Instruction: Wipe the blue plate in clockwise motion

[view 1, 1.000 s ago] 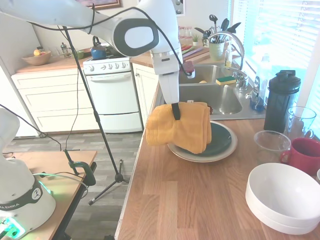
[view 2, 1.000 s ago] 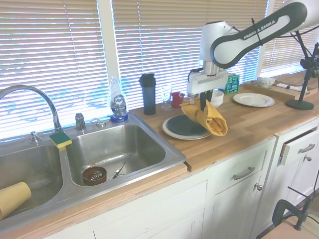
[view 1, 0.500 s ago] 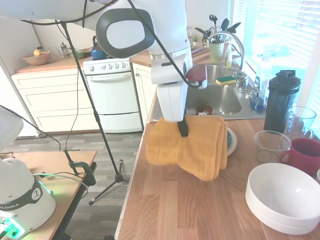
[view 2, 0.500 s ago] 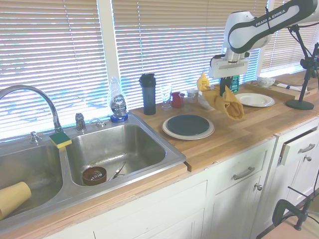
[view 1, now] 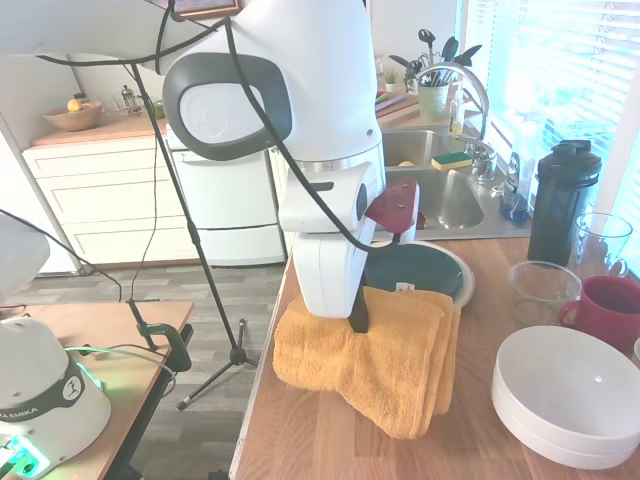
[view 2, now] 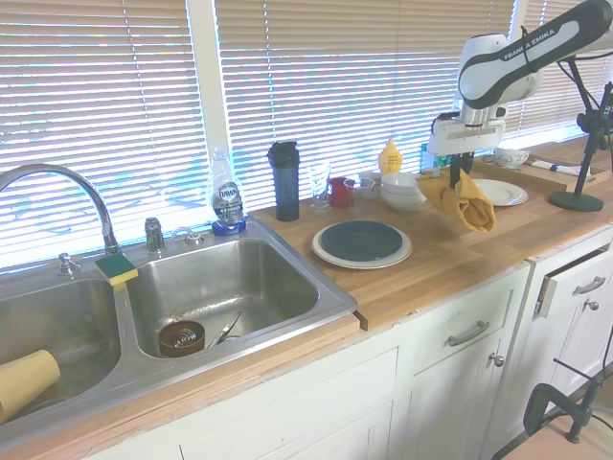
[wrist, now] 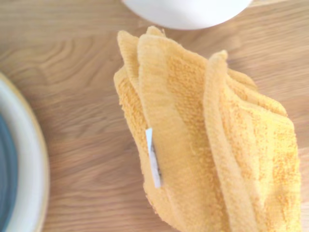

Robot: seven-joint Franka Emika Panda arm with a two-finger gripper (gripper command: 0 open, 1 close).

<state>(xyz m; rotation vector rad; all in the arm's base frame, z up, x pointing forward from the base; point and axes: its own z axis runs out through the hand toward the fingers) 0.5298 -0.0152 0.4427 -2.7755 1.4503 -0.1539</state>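
The claw [view 1: 359, 322] is closed on a folded mustard-yellow terry towel [view 1: 375, 353], gripped at its upper edge; most of the cloth hangs below the black fingers. In the second exterior view the claw [view 2: 464, 174] and the towel [view 2: 466, 198] are seen above the wooden butcher-block desk [view 2: 450, 259], well apart from the plates and off to the side away from the sink. Whether the towel's lower edge touches the desk cannot be told.

The round dark navy-teal glossy plate [view 2: 361, 240] is stacked on a larger cream-white rimmed plate [view 2: 393, 259], on the desk just beside the stainless steel double sink [view 2: 230, 287]. Nothing is laid on the blue plate; its surface is uncovered. In the first exterior view the blue plate [view 1: 420, 268] is partly hidden behind the arm and the towel.

In the wrist view the towel [wrist: 207, 145] fills the middle and lower right of the frame, with a small white label [wrist: 153, 159] on one fold. An arc of the cream plate's rim [wrist: 29, 159] and a sliver of the blue plate [wrist: 4, 179] are seen at one edge, and a white bowl [wrist: 186, 9] at another.

A stack of large white bowls [view 1: 565, 395] is on the desk near the towel. A clear plastic cup [view 1: 543, 290], a red mug [view 1: 610, 308] and a black shaker bottle [view 1: 562, 200] are lined along the window side. A yellow-green sponge [view 2: 115, 268] is on the sink's edge.
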